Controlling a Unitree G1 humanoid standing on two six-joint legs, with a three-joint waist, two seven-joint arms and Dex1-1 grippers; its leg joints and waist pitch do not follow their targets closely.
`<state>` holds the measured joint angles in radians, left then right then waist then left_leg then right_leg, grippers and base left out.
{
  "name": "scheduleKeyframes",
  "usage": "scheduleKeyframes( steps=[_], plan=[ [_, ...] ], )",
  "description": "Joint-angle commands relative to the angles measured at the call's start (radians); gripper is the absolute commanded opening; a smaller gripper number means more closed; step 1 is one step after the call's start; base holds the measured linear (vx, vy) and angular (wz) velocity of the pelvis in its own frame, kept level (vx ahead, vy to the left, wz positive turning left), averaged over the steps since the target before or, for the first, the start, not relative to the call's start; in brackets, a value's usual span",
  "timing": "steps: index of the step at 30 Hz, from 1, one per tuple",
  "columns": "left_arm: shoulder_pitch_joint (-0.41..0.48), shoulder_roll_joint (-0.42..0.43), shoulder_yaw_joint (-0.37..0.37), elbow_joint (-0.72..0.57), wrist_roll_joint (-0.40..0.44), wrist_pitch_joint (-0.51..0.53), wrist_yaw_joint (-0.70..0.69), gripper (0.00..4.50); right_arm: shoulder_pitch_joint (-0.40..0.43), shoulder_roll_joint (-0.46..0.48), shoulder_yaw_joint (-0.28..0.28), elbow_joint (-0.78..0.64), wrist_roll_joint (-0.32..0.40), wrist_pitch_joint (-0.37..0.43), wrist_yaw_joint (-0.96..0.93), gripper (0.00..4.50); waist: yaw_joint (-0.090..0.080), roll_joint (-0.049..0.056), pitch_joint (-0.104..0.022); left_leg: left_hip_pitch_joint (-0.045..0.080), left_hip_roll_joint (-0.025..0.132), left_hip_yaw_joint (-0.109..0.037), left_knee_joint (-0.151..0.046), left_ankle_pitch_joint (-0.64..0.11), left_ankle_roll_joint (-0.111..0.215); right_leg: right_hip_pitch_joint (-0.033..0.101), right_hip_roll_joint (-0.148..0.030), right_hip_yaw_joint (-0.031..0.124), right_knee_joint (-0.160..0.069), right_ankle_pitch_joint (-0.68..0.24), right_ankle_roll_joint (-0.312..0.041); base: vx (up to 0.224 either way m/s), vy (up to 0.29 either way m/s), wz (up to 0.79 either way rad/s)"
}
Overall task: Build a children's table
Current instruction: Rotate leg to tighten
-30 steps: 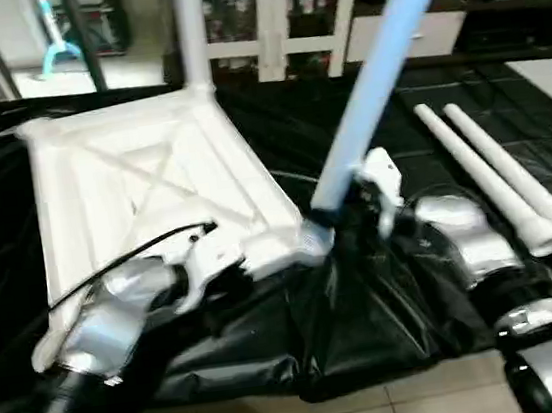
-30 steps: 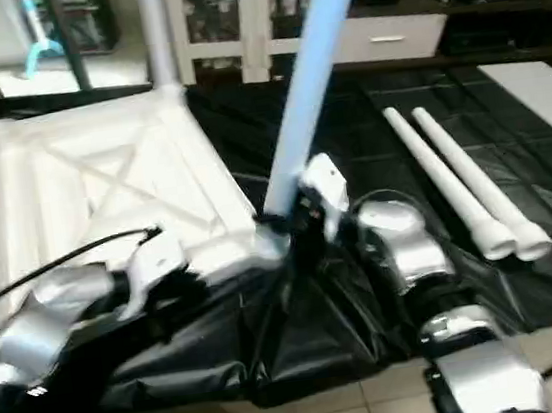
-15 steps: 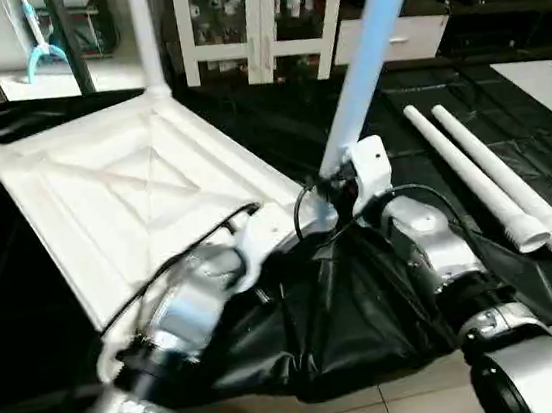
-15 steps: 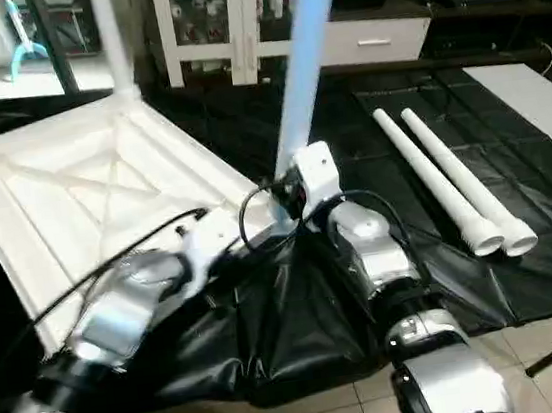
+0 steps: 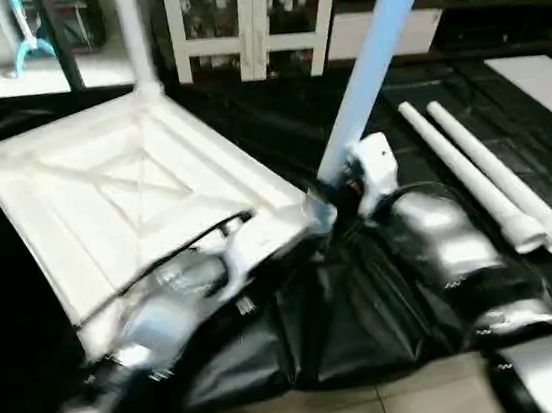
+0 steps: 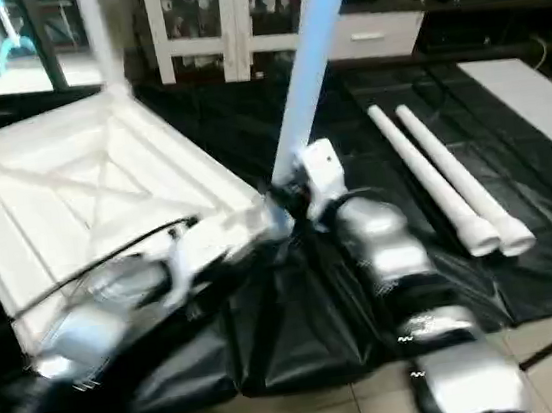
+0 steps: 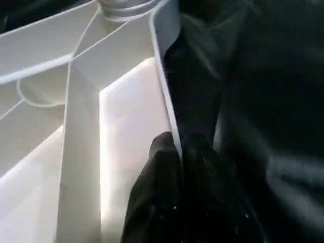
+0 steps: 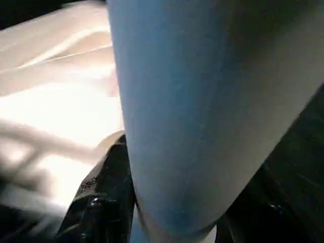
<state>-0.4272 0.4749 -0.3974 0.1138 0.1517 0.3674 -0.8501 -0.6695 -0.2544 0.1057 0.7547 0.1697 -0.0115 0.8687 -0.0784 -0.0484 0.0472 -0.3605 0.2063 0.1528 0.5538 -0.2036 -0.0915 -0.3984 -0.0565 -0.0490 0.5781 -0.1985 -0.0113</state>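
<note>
We see the table top (image 5: 124, 195) lying ribs-up on the black sheet (image 5: 368, 296), its near edge pinched by our left gripper (image 7: 179, 152). Our right gripper (image 8: 167, 223) clasps a leg (image 5: 369, 64) rising toward one o'clock at the top's near corner. Two spare legs (image 5: 484, 176) lie at three o'clock.

White table top (image 5: 124, 200) with diagonal ribs, white loose legs (image 5: 490, 185), a held leg (image 5: 369, 64) seemingly pale blue, black sheet (image 5: 368, 296), silver forearms (image 5: 441, 237)
</note>
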Motion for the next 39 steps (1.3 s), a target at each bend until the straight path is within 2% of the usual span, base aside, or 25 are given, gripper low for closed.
scheduleKeyframes(
  steps=[1,2,3,4,5,6,8,9,10,12,18,21,23,24,26,28,30,31,32,35,39],
  plan=[
    [0.031,0.042,-0.047,-0.033,-0.018,-0.082,-0.129,0.0,0.063,-0.064,0.13,0.091,-0.057,0.125,0.204,1.84,0.004,0.028,-0.017,-0.004,0.033,0.005,-0.078,-0.329,0.032,0.017,-0.057,0.041,-0.078,-0.205,-0.201,0.063,-0.005,0.02],
    [0.032,0.048,-0.044,-0.032,-0.019,-0.085,-0.133,0.0,0.061,-0.075,0.137,0.092,-0.061,0.123,0.224,1.84,0.004,0.028,-0.018,-0.002,0.034,0.007,-0.076,-0.308,0.036,0.019,-0.057,0.041,-0.073,-0.175,-0.213,0.063,-0.005,0.02],
    [0.034,0.057,-0.04,-0.03,-0.02,-0.089,-0.137,0.0,0.058,-0.09,0.145,0.093,-0.067,0.12,0.25,1.84,0.007,0.029,-0.021,0.0,0.035,0.013,-0.072,-0.248,0.043,0.024,-0.056,0.041,-0.064,-0.093,-0.239,0.067,0.011,0.0],
    [0.037,0.074,-0.032,-0.032,-0.029,-0.102,-0.158,0.0,0.052,-0.123,0.166,0.101,-0.082,0.104,0.316,1.84,0.009,0.021,-0.021,-0.003,0.035,0.015,-0.068,-0.18,0.056,0.032,-0.056,0.041,-0.051,-0.015,-0.261,0.057,0.027,-0.04],
    [0.041,0.087,-0.026,-0.035,-0.038,-0.107,-0.173,0.0,0.048,-0.147,0.184,0.11,-0.099,0.088,0.367,1.84,0.009,0.02,-0.022,-0.001,0.034,0.019,-0.065,-0.153,0.067,0.034,-0.055,0.04,-0.049,0.018,-0.268,0.057,0.027,-0.04],
    [0.041,0.087,-0.026,-0.035,-0.038,-0.107,-0.173,0.0,0.048,-0.147,0.184,0.11,-0.099,0.088,0.367,1.84,0.012,0.021,-0.023,0.005,0.033,0.025,-0.059,-0.108,0.09,0.034,-0.055,0.043,-0.043,0.078,-0.284,0.065,0.029,-0.02],
    [0.048,0.111,-0.021,-0.043,-0.053,-0.121,-0.198,0.0,0.041,-0.185,0.211,0.13,-0.134,0.056,0.447,1.84,0.021,0.017,-0.022,0.01,0.031,0.031,-0.053,-0.051,0.126,0.038,-0.057,0.046,-0.036,0.14,-0.303,0.074,0.016,-0.01],
    [0.052,0.124,-0.018,-0.042,-0.064,-0.141,-0.206,0.0,0.039,-0.197,0.215,0.135,-0.142,0.053,0.479,1.84,0.022,0.013,-0.02,0.011,0.031,0.033,-0.052,-0.051,0.134,0.038,-0.057,0.047,-0.037,0.139,-0.304,0.0,0.0,0.0],
    [0.053,0.125,-0.018,-0.043,-0.065,-0.142,-0.208,0.0,0.039,-0.198,0.215,0.136,-0.142,0.054,0.481,1.84,0.027,0.015,-0.02,0.016,0.032,0.035,-0.051,-0.057,0.142,0.037,-0.058,0.047,-0.038,0.122,-0.306,0.0,0.0,0.0],
    [0.061,0.136,-0.01,-0.048,-0.087,-0.163,-0.229,0.0,0.039,-0.207,0.215,0.14,-0.138,0.061,0.517,1.84,0.031,0.014,-0.019,0.017,0.033,0.035,-0.052,-0.054,0.144,0.037,-0.058,0.048,-0.037,0.102,-0.307,0.0,0.0,0.0],
    [0.074,0.138,-0.001,-0.074,-0.123,-0.152,-0.26,0.0,0.039,-0.198,0.202,0.171,-0.09,0.115,0.592,1.84,0.035,0.012,-0.015,0.019,0.033,0.036,-0.052,-0.075,0.124,0.037,-0.058,0.05,-0.038,0.056,-0.303,0.0,0.0,0.0],
    [0.071,0.137,0.012,-0.079,-0.146,-0.153,-0.261,0.0,-0.008,-0.178,0.135,0.207,-0.033,0.132,0.582,1.84,0.044,0.016,-0.012,0.022,0.037,0.037,-0.053,-0.111,0.117,0.034,-0.058,0.05,-0.041,0.01,-0.307,0.0,0.0,0.0],
    [0.065,0.134,0.02,-0.074,-0.148,-0.152,-0.248,0.0,-0.032,-0.167,0.082,0.214,0.014,0.142,0.556,1.84,0.049,0.016,-0.01,0.022,0.037,0.037,-0.053,-0.109,0.099,0.034,-0.059,0.052,-0.037,0.002,-0.302,0.0,0.0,0.0],
    [0.065,0.134,0.02,-0.073,-0.147,-0.154,-0.246,0.0,-0.034,-0.166,0.076,0.213,0.02,0.145,0.554,1.84,0.049,0.015,-0.011,0.021,0.037,0.037,-0.052,-0.107,0.096,0.035,-0.058,0.051,-0.036,0.004,-0.302,0.0,0.0,0.0],
    [0.06,0.131,0.022,-0.056,-0.143,-0.166,-0.231,0.0,-0.032,-0.16,0.02,0.193,0.08,0.169,0.538,1.84,0.05,0.015,-0.007,0.022,0.038,0.038,-0.053,-0.123,0.082,0.032,-0.057,0.051,-0.037,-0.012,-0.302,0.0,0.0,0.0],
    [0.059,0.129,0.022,-0.054,-0.143,-0.167,-0.23,0.0,-0.005,-0.168,0.037,0.174,0.063,0.137,0.543,1.84,0.05,0.011,-0.006,0.02,0.038,0.039,-0.051,-0.141,0.073,0.033,-0.059,0.052,-0.037,-0.038,-0.295,0.0,0.0,0.0],
    [0.06,0.128,0.022,-0.054,-0.143,-0.167,-0.23,0.0,-0.001,-0.169,0.04,0.172,0.058,0.13,0.545,1.84,0.05,0.011,-0.006,0.021,0.037,0.04,-0.05,-0.134,0.072,0.032,-0.058,0.053,-0.036,-0.042,-0.292,0.0,0.0,0.0],
    [0.06,0.123,0.024,-0.055,-0.14,-0.169,-0.229,0.0,0.029,-0.173,0.07,0.154,0.024,0.078,0.561,1.84,0.052,0.014,-0.007,0.022,0.037,0.043,-0.048,-0.114,0.076,0.032,-0.058,0.053,-0.035,-0.024,-0.294,0.0,0.0,0.0],
    [0.06,0.122,0.024,-0.056,-0.14,-0.169,-0.229,0.0,0.036,-0.173,0.077,0.15,0.014,0.062,0.566,1.84,0.052,0.014,-0.007,0.022,0.038,0.044,-0.047,-0.107,0.078,0.031,-0.058,0.053,-0.034,-0.014,-0.294,0.0,0.0,0.0],
    [0.059,0.12,0.021,-0.055,-0.137,-0.168,-0.226,0.0,0.045,-0.168,0.09,0.147,-0.001,0.046,0.572,1.84,0.053,0.015,-0.009,0.024,0.037,0.049,-0.045,-0.069,0.09,0.032,-0.054,0.052,-0.027,0.053,-0.302,0.0,0.0,0.0],
    [0.061,0.125,0.017,-0.059,-0.133,-0.166,-0.23,0.0,0.054,-0.16,0.104,0.162,-0.023,0.035,0.551,1.84,0.055,0.013,-0.007,0.024,0.038,0.051,-0.045,-0.086,0.093,0.032,-0.055,0.052,-0.028,0.043,-0.303,0.0,0.0,0.0]
  ],
)
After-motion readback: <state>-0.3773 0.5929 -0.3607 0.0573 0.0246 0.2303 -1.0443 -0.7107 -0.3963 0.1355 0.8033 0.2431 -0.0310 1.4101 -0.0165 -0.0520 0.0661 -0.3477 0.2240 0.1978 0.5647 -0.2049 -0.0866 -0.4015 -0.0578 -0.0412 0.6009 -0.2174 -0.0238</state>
